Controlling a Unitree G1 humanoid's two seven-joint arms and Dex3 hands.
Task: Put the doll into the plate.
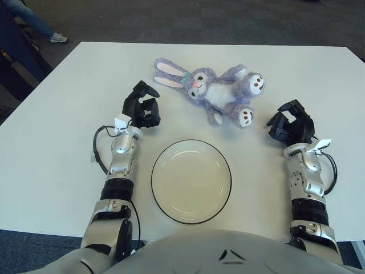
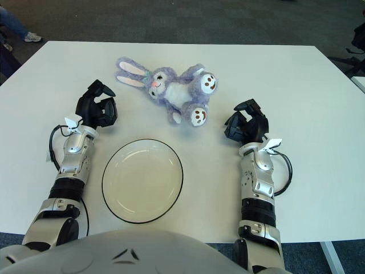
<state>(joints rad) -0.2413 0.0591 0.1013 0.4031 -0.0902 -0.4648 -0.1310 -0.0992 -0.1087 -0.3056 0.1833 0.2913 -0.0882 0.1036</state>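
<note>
A purple and white plush bunny doll [image 1: 214,91] lies on its back on the white table, beyond the plate, ears pointing left. The empty cream plate [image 1: 191,180] with a dark rim sits at the near middle of the table. My left hand [image 1: 141,107] is left of the plate's far edge and left of the doll, fingers curled, holding nothing. My right hand [image 1: 292,125] is right of the doll's feet, fingers curled, holding nothing. Both hands are apart from the doll.
The white table [image 1: 68,85] ends close to my body at the near edge. Dark carpet lies beyond the far edge. A person's leg and shoe [image 1: 57,37] show at the far left corner.
</note>
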